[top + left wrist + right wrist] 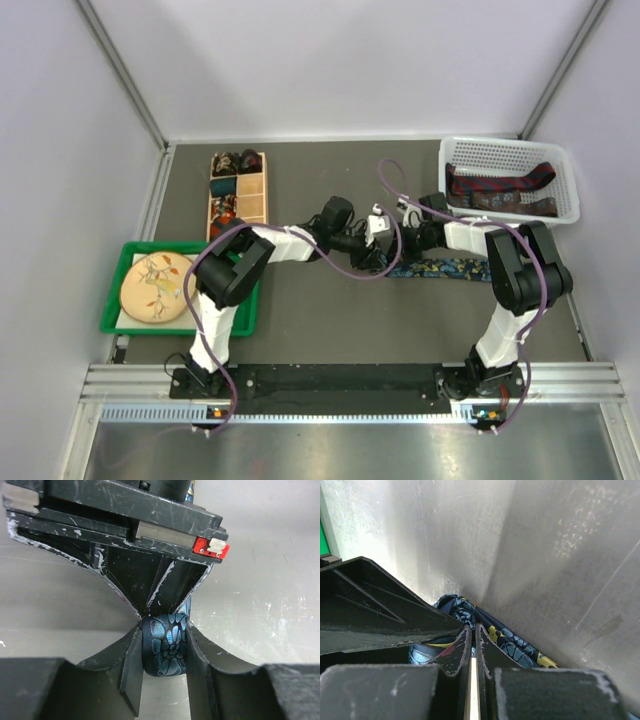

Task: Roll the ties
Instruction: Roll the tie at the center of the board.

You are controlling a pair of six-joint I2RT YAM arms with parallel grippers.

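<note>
Fabric printed with blue cell-like petals on a dark ground made up the blue tie (165,655), whose end was wound into a small, tight coil standing on edge on the matte grey counter (330,320). The rest of it lay flat and narrow along the counter towards the right arm, with yellow flecks showing in the pattern in the right wrist view.

The left tool (164,645) was part-way closed and clamped on that coil. Its scuffed black fingers (132,665) pressed against the coil's two flat sides, and the fabric bulged slightly between them. The right tool (472,630) was clenched, its wedge-shaped fingers (487,647) drawn together with only a hairline slit between them. Seen from the left wrist, its narrow tip came down onto the top of the coil. Whether any cloth was pinched in that slit could not be told.

At the far right of the counter stood a white plastic basket (560,200) with slotted walls, holding loose dark red and navy ties (500,185). At the far left, a shallow pale wooden box (252,208) divided into compartments held several rolled ties (232,163) down its left column and in the back right cell. Nearer the left arm, a green tray (113,305) carried a round cream disc (155,287) painted with a sprig.
</note>
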